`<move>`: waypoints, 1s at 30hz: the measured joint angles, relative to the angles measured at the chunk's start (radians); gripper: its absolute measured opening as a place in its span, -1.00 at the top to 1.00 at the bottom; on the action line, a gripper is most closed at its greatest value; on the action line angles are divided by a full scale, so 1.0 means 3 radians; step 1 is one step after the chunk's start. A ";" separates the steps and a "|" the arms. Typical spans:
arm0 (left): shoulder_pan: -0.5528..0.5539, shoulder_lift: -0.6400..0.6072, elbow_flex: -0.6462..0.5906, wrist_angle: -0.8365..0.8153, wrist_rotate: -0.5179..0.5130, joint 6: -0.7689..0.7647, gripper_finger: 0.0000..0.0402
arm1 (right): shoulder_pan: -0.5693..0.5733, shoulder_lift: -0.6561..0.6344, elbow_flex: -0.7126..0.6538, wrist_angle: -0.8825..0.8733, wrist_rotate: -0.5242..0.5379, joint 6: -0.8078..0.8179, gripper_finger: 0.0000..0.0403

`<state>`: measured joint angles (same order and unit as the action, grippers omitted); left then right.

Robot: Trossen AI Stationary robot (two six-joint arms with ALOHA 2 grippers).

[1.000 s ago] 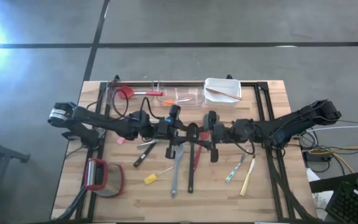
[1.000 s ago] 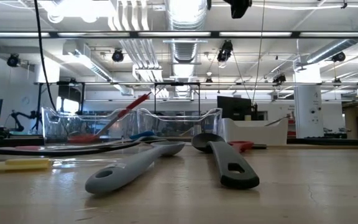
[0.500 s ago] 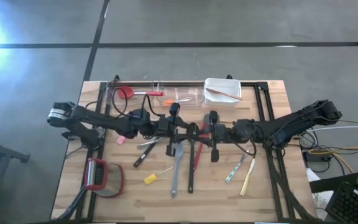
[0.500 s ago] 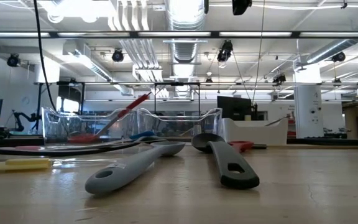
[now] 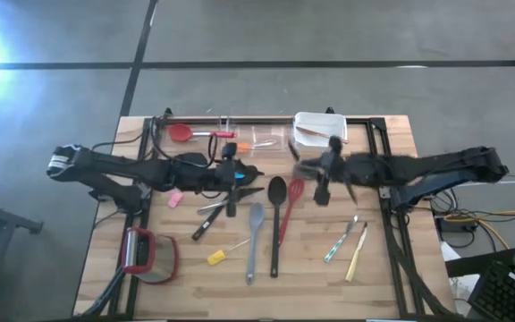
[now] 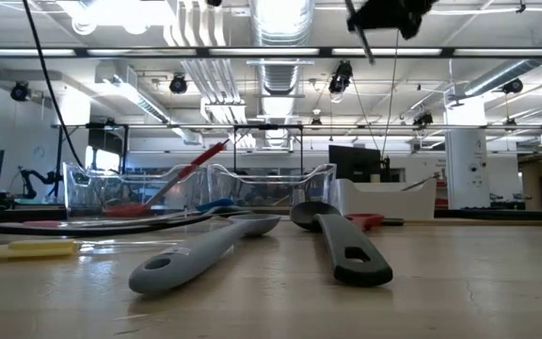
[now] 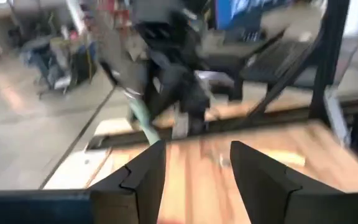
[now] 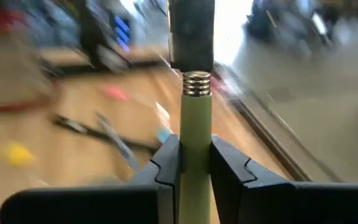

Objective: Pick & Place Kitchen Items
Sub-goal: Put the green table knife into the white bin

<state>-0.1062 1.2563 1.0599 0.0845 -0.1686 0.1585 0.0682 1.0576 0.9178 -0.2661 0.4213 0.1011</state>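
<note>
Right gripper point(image 8: 194, 163) is clenched on a pale green handle point(image 8: 195, 134), both fingers pressed flat against its sides, and we see a ribbed metal collar point(image 8: 196, 83) above them where the handle joins a dark head point(image 8: 191, 34). In the high view that gripper point(image 5: 322, 179) hangs above the table point(image 5: 392, 286), just in front of the white tub point(image 5: 318, 125), with the utensil sticking out past it; motion blur keeps us from naming the tool, though we take it for a small brush or scraper.

We judge it light and stiff. The handle looks smooth and round, so it could swivel between the fingers if the arm swings quickly. The hold sits just below the collar, near the heavier head, which should limit any drooping. A hold farther down the handle would let the head lever the tool out of line.

Left gripper point(image 5: 244, 173) hovers to the side, well apart from its partner, its fingers point(image 7: 143, 174) spread with nothing between them. Directly below and ahead of it lie the black spoon point(image 5: 275, 224), the grey spatula point(image 5: 253, 240) and the red slotted spoon. These look like rigid plastic or silicone-tipped pieces, light, lying flat on the wood. We would take each across the middle of its narrow shaft, not at the wide bowl or blade, since the fingers must reach down to the table surface to get under a flat handle.
</note>
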 joint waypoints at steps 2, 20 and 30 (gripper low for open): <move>-0.0001 -0.0060 0.0000 -0.0231 -0.0115 -0.0001 0.09 | -0.0253 0.0033 0.0245 -0.0663 0.0013 0.0117 0.78; 0.0000 -0.0095 -0.0006 -0.0837 -0.0944 0.0170 0.11 | -0.2337 0.1574 0.1916 -0.3445 -0.0911 -0.0280 0.78; 0.0000 -0.0096 -0.0006 -0.1004 -0.1130 0.0260 0.11 | -0.2779 0.2421 0.2047 -0.3839 -0.0959 -0.0597 0.78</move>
<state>-0.1062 1.2274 1.0580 -0.2167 -0.5077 0.2365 -0.7654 1.7839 1.5318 -1.4176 0.1335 -0.0780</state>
